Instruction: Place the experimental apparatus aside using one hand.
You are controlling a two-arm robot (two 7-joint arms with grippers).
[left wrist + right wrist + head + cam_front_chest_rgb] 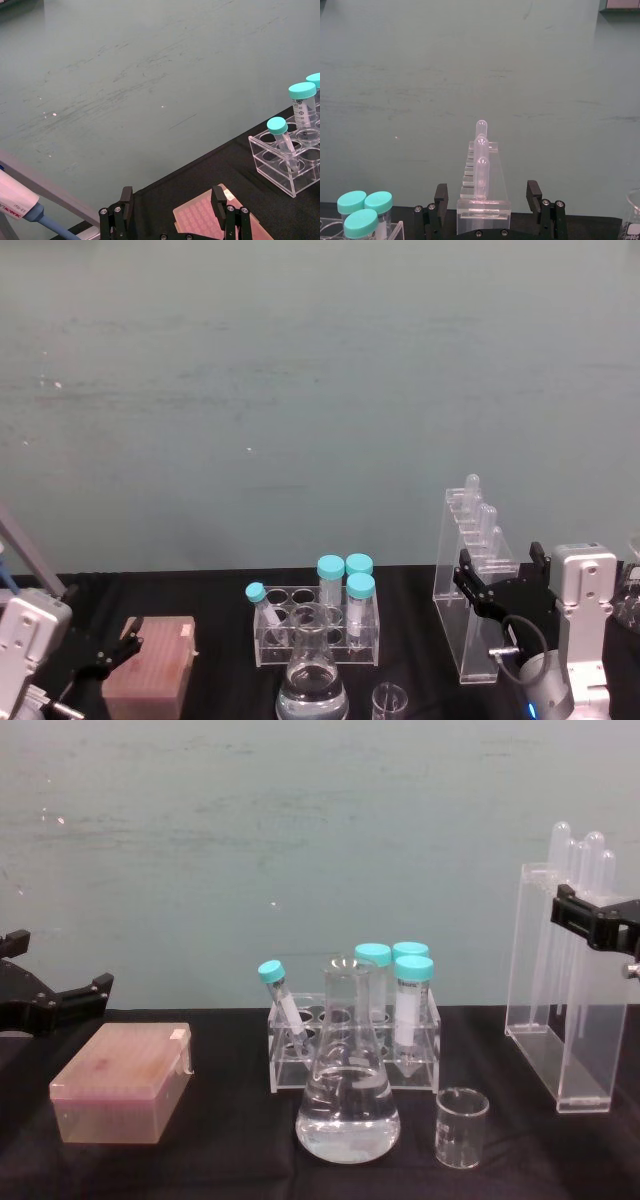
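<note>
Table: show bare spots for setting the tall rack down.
Bare cloth lies between tip box and flask, and in front of the tall rack, right of the beaker. Crowded: flask, beaker, tube rack bunch together. Right gripper straddles the tall rack. Left gripper hangs by tip box.

Conical flask [347, 1110] upright centre-front, liquid inside; small beaker [461, 1128] beside; tall tube rack [545, 1020] right.

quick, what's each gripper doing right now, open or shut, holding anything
left gripper: open, empty, near the pink tip box.
right gripper: open, fingers either side of the acrylic test tube rack, not clamped on it.
</note>
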